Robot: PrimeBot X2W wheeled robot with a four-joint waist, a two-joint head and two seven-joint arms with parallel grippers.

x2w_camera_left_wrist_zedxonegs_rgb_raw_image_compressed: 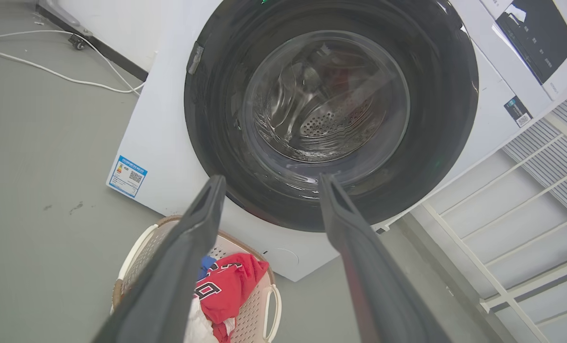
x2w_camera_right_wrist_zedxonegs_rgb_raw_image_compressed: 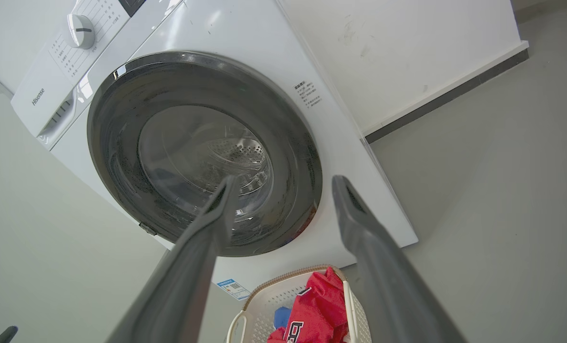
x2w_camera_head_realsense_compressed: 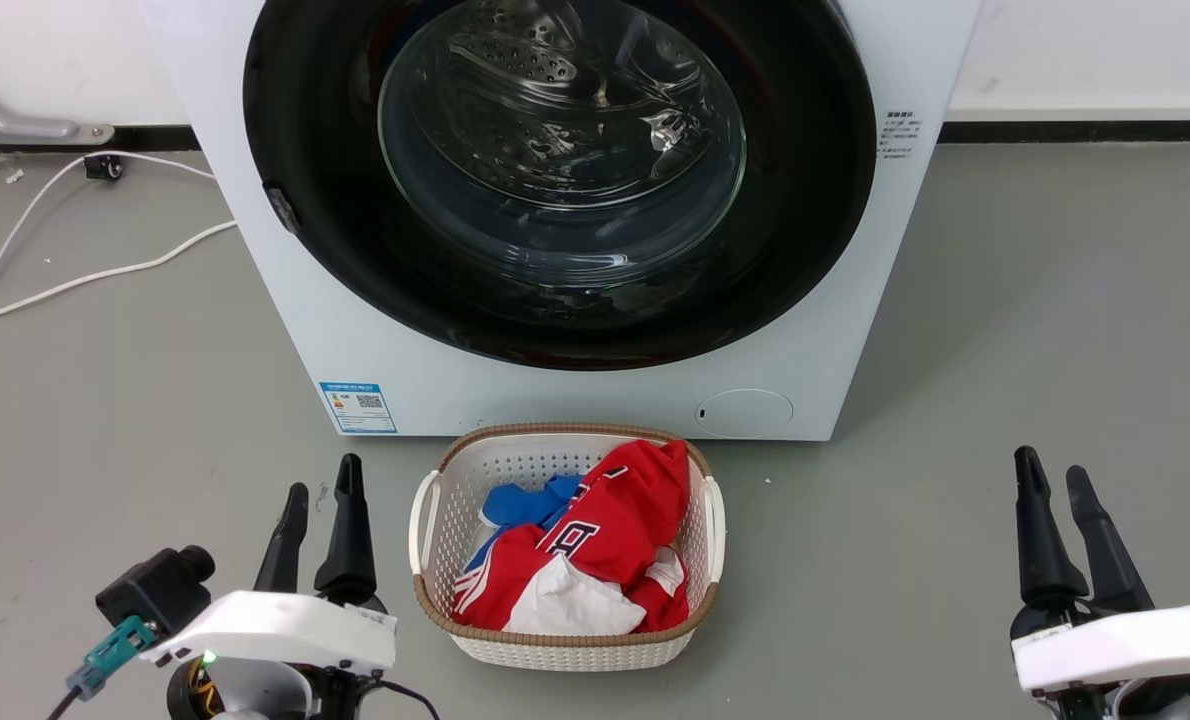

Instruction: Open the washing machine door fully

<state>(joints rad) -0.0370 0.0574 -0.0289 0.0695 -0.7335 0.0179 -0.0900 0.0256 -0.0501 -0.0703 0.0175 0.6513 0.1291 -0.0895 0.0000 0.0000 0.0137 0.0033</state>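
Facing the robot: the washing machine (x2w_camera_head_realsense_compressed: 285,300), a white box at 12 o'clock in the head view, standing on the grey floor (x2w_camera_head_realsense_compressed: 1055,300).
Door: the washing machine door (x2w_camera_head_realsense_compressed: 555,170), a glossy black disc with a clear glass bowl at its centre, lies flush against the white front and is closed. The steel drum (x2w_camera_head_realsense_compressed: 525,65) shows through the glass.
Left claw: the left claw (x2w_camera_head_realsense_compressed: 325,478) is at 7 o'clock in the head view with its fingers pointing up. They are parted by a clear gap and hold nothing, well apart from the door.
Right claw: the right claw (x2w_camera_head_realsense_compressed: 1050,462) is at 5 o'clock in the head view. Its fingers are likewise parted and empty, well apart from the door.
Basket: a white basket (x2w_camera_head_realsense_compressed: 435,520) sits on the floor at 6 o'clock from the door, just beside the machine's base and between the two claws.
Clothes: red, blue and white clothes (x2w_camera_head_realsense_compressed: 615,520) are heaped inside the basket.
Front panel: a blue sticker (x2w_camera_head_realsense_compressed: 357,407) is at 7 o'clock from the door, and a round flap (x2w_camera_head_realsense_compressed: 744,412) at 5 o'clock.
Cable: a white cable (x2w_camera_head_realsense_compressed: 105,272) runs over the floor at 9 o'clock from the machine.
Knob: a white knob (x2w_camera_right_wrist_zedxonegs_rgb_raw_image_compressed: 81,31) sits on the control strip above the door.
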